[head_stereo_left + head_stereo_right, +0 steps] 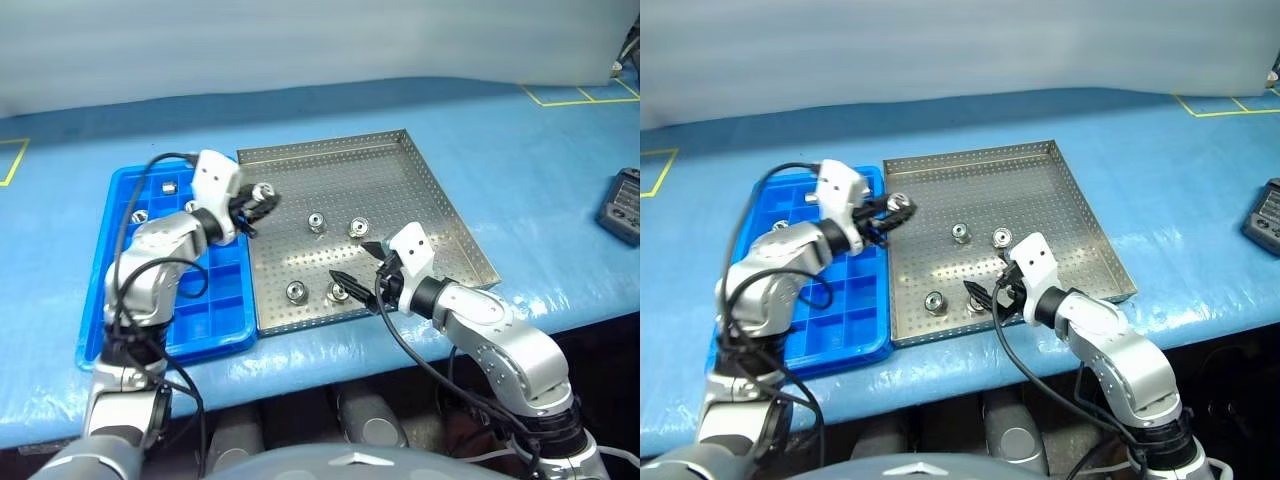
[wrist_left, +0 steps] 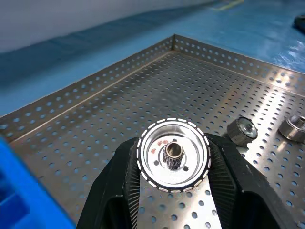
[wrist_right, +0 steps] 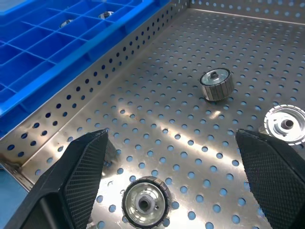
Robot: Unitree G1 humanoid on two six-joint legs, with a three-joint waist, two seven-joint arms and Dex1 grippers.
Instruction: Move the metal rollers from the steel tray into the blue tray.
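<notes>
Left pincer is gripping one metal roller above the steel tray; right pincer is hanging released. Four rollers are waiting; three are sitting in the blue tray.

No legible text, label, number or sign anywhere.

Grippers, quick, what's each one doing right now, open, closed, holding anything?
Left gripper: shut on a metal roller, held above the steel tray.
Right gripper: open, holding nothing, over a roller lying in the steel tray.
</notes>
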